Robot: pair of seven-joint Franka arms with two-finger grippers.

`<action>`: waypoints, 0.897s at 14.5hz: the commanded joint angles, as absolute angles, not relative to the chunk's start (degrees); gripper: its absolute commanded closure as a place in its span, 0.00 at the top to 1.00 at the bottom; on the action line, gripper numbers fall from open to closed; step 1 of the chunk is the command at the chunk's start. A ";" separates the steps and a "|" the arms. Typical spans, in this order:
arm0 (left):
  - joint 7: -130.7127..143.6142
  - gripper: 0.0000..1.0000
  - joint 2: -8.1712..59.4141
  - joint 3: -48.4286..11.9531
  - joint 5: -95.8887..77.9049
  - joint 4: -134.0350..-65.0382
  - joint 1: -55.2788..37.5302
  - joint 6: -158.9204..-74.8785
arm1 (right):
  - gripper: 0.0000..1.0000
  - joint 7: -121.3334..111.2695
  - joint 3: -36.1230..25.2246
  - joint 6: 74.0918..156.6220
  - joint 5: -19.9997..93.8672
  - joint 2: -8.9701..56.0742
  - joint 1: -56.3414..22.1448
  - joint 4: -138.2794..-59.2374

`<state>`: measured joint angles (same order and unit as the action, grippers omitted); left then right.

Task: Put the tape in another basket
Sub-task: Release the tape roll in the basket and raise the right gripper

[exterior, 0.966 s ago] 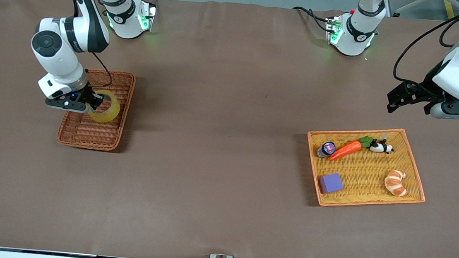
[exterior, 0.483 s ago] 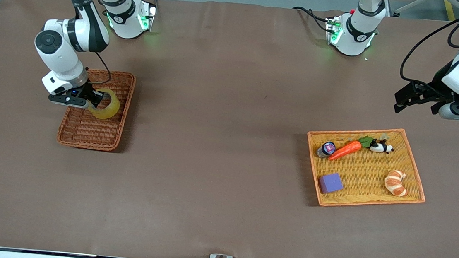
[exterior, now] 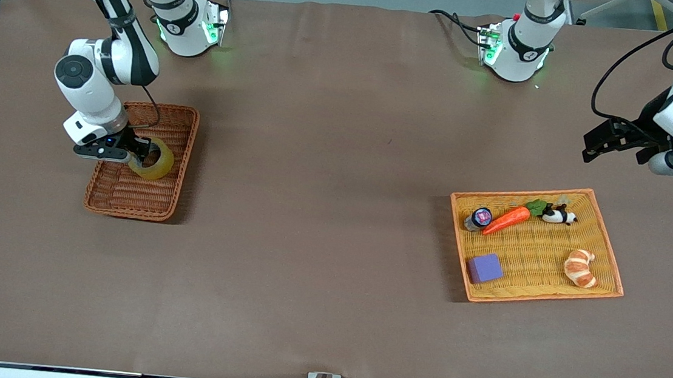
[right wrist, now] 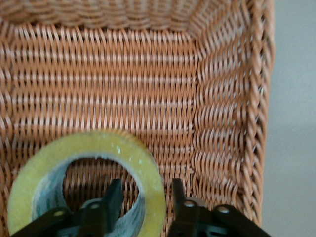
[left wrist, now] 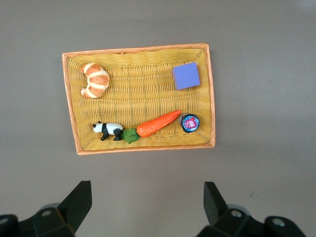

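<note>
Reddish-brown rectangular wicker basket at the right arm's end of the table. Over it, right gripper opening to release a translucent yellowish ring-shaped roll of packing tape, set down inside the basket. Well apart, left gripper raised, waiting, jaws spread.

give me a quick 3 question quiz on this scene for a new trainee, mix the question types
1. True or false: the right gripper is shut on the tape over the basket.
2. Which of these lies in the yellow tray? A) scissors B) croissant C) mug
3. Fill in: the left gripper, which waits in the air at the left arm's end of the table, is ____.

Key: 1 false; 2 B; 3 open
</note>
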<state>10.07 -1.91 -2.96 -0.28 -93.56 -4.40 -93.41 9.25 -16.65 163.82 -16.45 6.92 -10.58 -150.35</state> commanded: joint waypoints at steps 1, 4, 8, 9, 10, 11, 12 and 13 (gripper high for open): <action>9.32 1.00 -1.76 -2.29 -0.44 -93.43 -4.66 -92.99 | 1.00 9.58 -16.52 163.21 -17.84 2.29 -9.84 -148.46; 9.23 1.00 -1.06 -2.29 -0.09 -93.34 -4.48 -93.43 | 1.00 9.58 -15.56 158.41 -17.84 1.14 -9.67 -142.76; 9.23 1.00 -0.44 -2.37 0.53 -92.55 -4.92 -93.60 | 1.00 9.58 -7.75 138.40 -17.23 0.53 -6.34 -128.10; 9.23 1.00 -0.35 -2.46 0.53 -92.20 -4.92 -93.69 | 1.00 9.58 -6.69 131.99 -16.27 0.53 -6.07 -123.10; 9.23 1.00 -0.35 -2.46 0.44 -92.20 -4.92 -94.04 | 1.00 9.32 -6.07 126.53 -13.21 0.70 -6.06 -118.44; 9.23 1.00 -0.35 -2.55 0.44 -92.46 -5.01 -94.30 | 1.00 9.06 -5.37 120.73 -9.62 0.79 -5.80 -112.99; 9.23 1.00 -0.26 -2.55 0.44 -92.46 -5.10 -94.48 | 1.00 9.05 -5.27 115.71 -7.32 0.97 -5.54 -108.76; 9.23 1.00 -0.26 -2.55 0.53 -92.20 -5.01 -94.74 | 1.00 9.05 -5.19 111.14 -5.82 0.97 -5.54 -104.89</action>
